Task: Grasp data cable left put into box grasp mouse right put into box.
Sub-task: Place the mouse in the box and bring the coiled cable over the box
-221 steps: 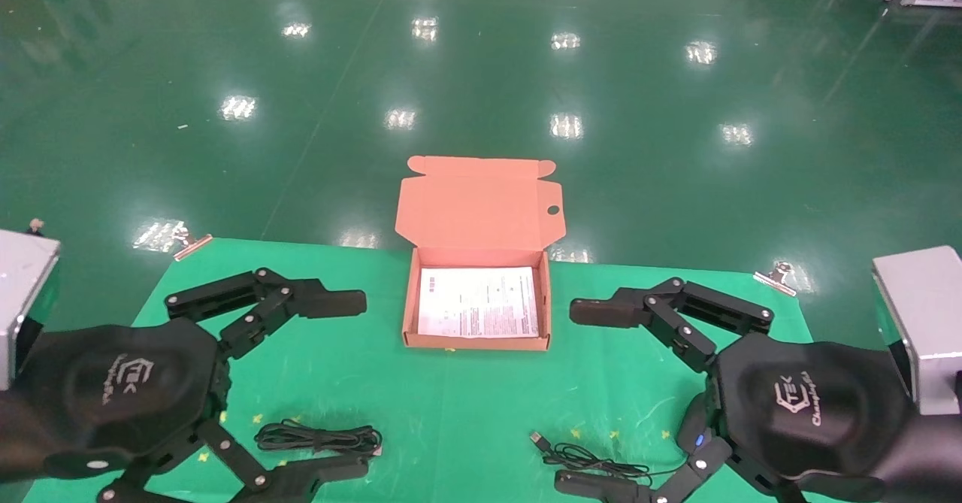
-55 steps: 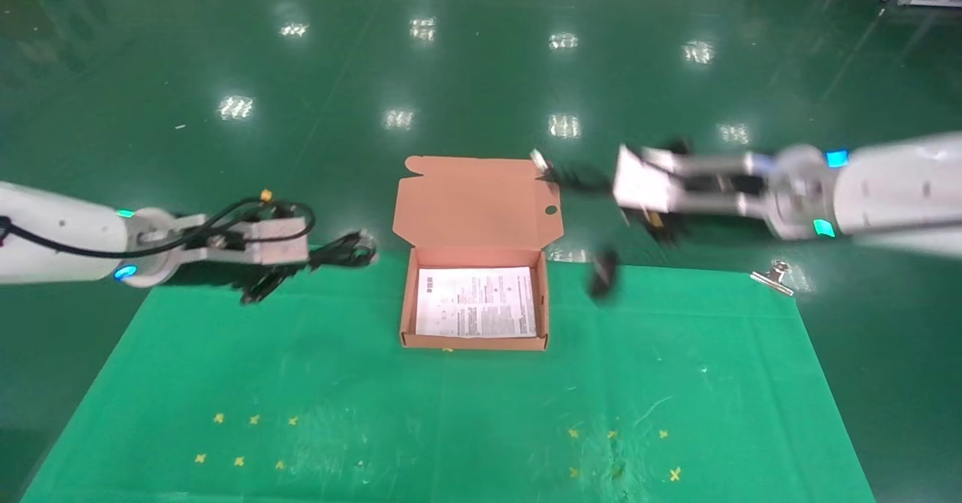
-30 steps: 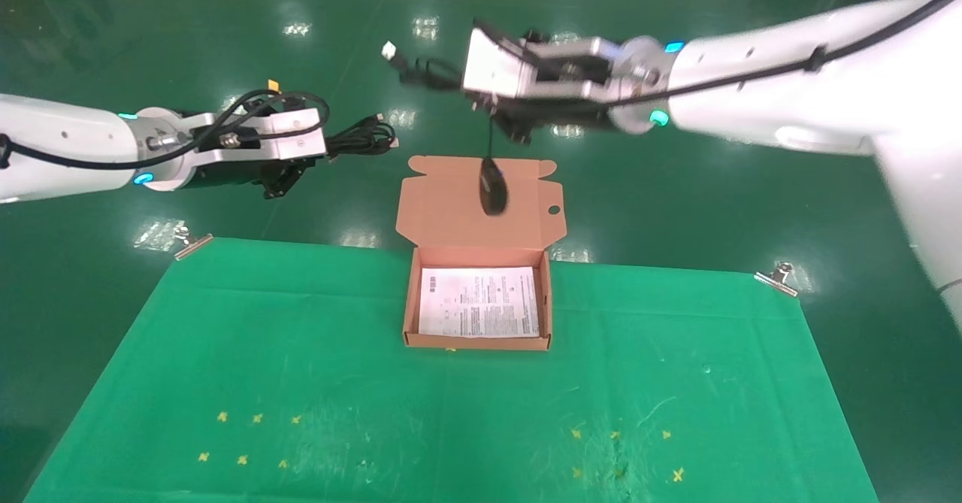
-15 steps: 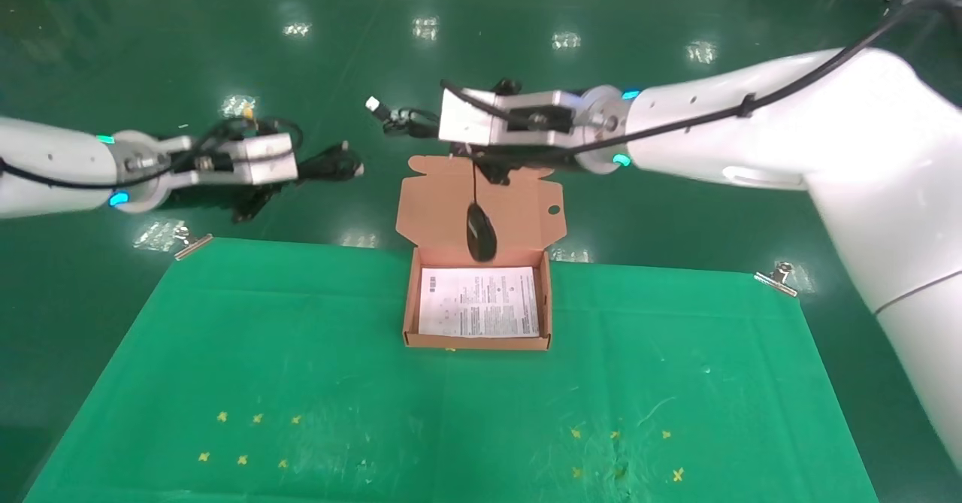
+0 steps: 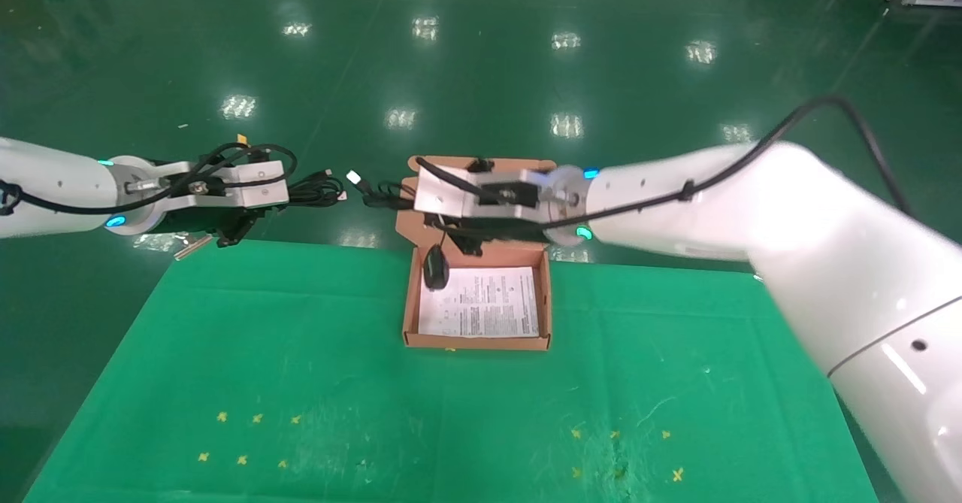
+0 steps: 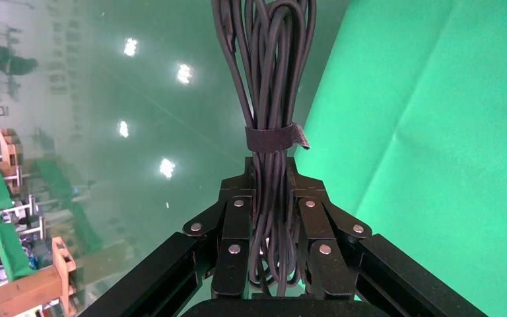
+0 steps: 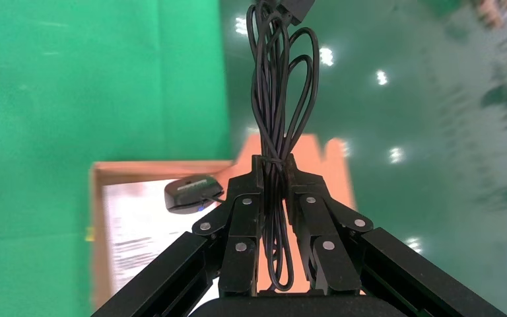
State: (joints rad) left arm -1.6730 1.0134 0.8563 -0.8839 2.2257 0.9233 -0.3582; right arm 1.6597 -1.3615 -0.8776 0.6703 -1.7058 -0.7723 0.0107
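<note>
The right gripper (image 7: 274,175) has its jaws clamped on the mouse's bunched cord (image 7: 278,99) — the mouse (image 5: 435,270) itself dangles below, just over the left edge of the open box (image 5: 410,307) and its white leaflet (image 5: 481,311). Off to the left, beyond the green tabletop (image 5: 301,383), the left gripper (image 6: 269,198) holds its jaws shut on the data cable (image 6: 267,72), near its strap. To finish well, the right arm should probably shift toward the box's centre and sink low before releasing — so the swinging mouse and loose plug (image 5: 355,179) land inside rather than on the wall.
</note>
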